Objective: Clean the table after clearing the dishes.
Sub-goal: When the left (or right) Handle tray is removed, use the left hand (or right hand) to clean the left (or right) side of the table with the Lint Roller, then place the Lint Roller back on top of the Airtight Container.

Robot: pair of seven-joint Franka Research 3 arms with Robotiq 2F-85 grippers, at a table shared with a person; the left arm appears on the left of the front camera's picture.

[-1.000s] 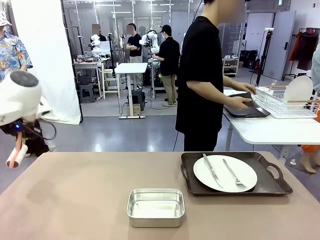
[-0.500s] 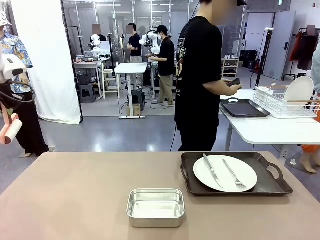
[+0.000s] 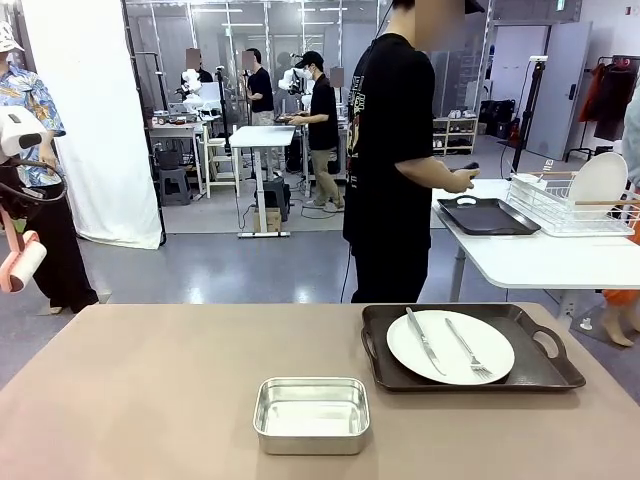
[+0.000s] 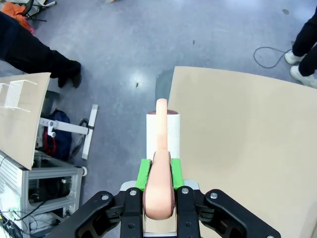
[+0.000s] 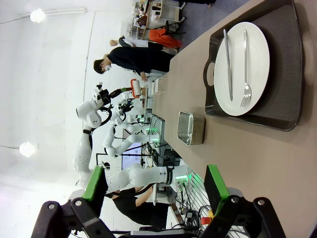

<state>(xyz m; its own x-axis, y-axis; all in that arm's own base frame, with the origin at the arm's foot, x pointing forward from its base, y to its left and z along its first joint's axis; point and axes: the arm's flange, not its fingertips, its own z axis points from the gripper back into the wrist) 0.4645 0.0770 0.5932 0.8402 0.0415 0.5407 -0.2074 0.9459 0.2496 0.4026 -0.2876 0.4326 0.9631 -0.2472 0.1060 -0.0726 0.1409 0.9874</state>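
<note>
The left gripper (image 4: pixel 159 171) is clenched on a pink-handled white roller (image 4: pixel 166 126) just off the edge of the wide taupe-brown table (image 3: pixel 150 400); the right gripper (image 5: pixel 154 182) gapes empty. A round white plate (image 3: pixel 500 348) with metal knife (image 3: pixel 425 342) and fork (image 3: pixel 468 350) sits on a dark handled tray (image 3: pixel 545 375) on that table.

1. Front view: the left edge cuts off my left arm (image 3: pixel 18 132) and part of the roller (image 3: pixel 25 266).
2. Left wrist: the roller handle's near end hides part of the left tool.
3. Right wrist: the tray (image 5: pixel 288 74) runs past the picture's edge.
</note>
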